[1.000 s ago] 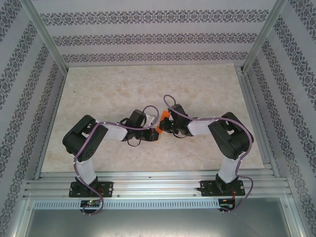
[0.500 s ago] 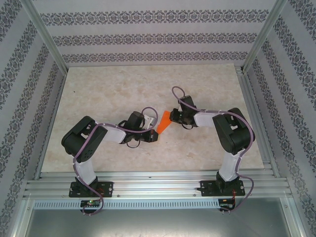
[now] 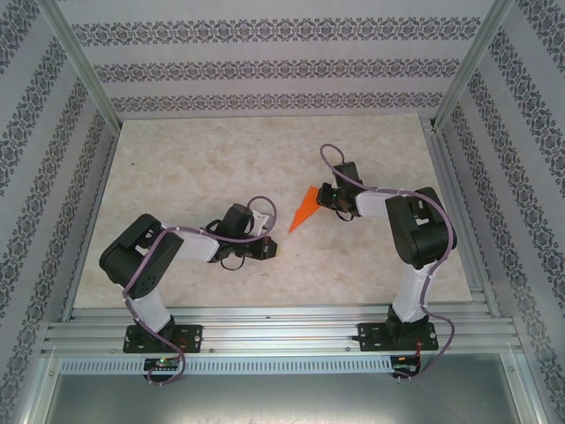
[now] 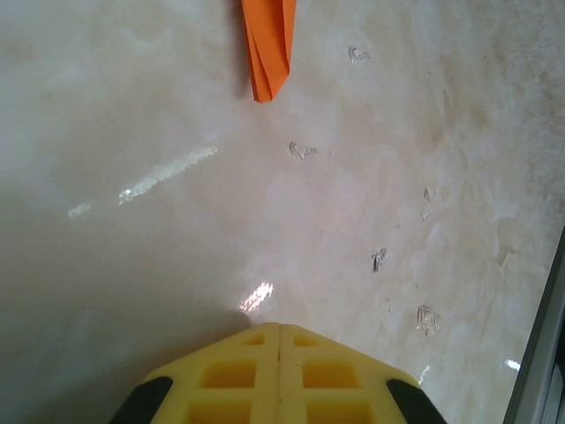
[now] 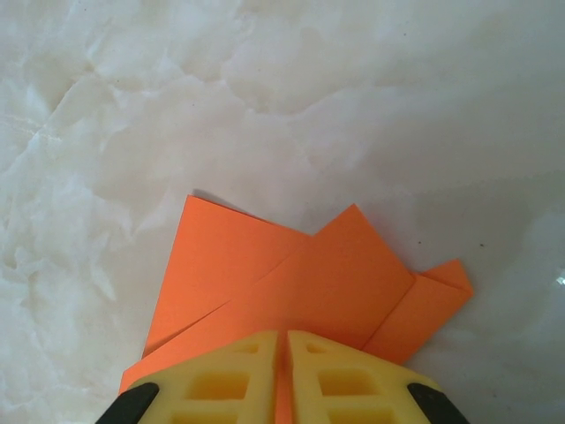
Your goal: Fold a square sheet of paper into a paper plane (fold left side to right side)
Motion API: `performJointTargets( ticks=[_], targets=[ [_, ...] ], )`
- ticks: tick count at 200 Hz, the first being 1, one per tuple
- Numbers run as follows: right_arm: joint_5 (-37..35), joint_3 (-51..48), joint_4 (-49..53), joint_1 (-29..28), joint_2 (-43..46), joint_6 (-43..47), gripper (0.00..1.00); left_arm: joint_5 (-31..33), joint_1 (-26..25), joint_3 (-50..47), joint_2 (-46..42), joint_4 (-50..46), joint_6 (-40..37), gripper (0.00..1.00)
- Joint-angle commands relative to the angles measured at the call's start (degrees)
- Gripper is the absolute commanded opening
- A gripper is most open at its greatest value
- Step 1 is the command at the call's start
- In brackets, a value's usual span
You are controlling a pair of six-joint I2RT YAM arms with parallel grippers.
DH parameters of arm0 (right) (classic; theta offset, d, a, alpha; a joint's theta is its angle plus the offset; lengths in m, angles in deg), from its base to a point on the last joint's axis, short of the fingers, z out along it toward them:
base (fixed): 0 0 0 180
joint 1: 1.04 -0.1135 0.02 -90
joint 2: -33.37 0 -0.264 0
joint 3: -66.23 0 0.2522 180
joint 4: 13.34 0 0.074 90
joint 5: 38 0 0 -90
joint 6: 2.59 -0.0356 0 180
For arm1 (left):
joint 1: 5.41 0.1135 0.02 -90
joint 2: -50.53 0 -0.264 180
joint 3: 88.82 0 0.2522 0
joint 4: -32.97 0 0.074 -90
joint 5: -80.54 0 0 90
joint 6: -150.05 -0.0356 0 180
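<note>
The square sheet of paper now stands as the paper plane (image 3: 306, 208), a bright orange pointed wedge with layered flaps, its tip aimed down-left. My right gripper (image 3: 329, 201) is shut on its wide end. In the right wrist view the yellow fingers (image 5: 221, 375) pinch the orange flaps (image 5: 300, 274), which fan out ahead of my right gripper (image 5: 282, 336). My left gripper (image 3: 272, 250) rests low over the table, left of the plane's tip and apart from it. In the left wrist view my left gripper (image 4: 280, 329) is shut on nothing, and the plane's tip (image 4: 269, 53) hangs ahead.
The marble tabletop (image 3: 194, 159) is bounded by patterned walls and aluminium frame rails (image 3: 265, 331) along the near edge. A metal rail (image 4: 543, 353) shows at the right of the left wrist view. Scuff marks dot the surface.
My right gripper has carried the orange paper up and to the right, away from the left gripper. The left arm has drawn back a little, still shut.
</note>
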Motion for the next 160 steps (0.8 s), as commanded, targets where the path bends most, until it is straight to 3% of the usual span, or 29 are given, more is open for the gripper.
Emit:
performJointTargets(
  ticks=[1, 20, 41, 69, 84, 113, 160],
  targets=[
    [2.0, -2.3, 0.2, -0.2, 2.2, -0.4, 0.12, 1.8, 1.0, -1.4, -1.9, -9.6, 0.4, 0.06],
    [2.4, -2.9, 1.1, -0.3, 6.2, -0.4, 0.19, 2.3, 2.0, -0.3, -5.1, -11.1, 0.2, 0.14],
    [-2.7, -0.4, 9.2, -0.8, 12.7, 2.3, 0.27, 4.7, 3.0, 2.0, -9.1, -14.5, -0.9, 0.22],
    [-13.4, 3.0, 21.8, -4.1, 18.8, 3.6, 0.4, 13.8, 3.4, 4.6, -15.4, -18.5, -2.2, 0.36],
    [-18.9, 4.1, 26.9, -7.2, 19.2, 2.0, 0.44, 20.4, 3.4, 5.6, -18.1, -20.8, -2.5, 0.38],
    [-25.9, 8.1, 31.6, -13.7, 13.9, -0.4, 0.5, 27.4, 3.5, 5.0, -21.8, -21.3, -2.4, 0.41],
    [-31.7, 21.2, 38.4, -19.0, -0.8, -1.3, 0.54, 26.4, 3.4, 2.0, -24.0, -19.3, -1.8, 0.44]
  ],
)
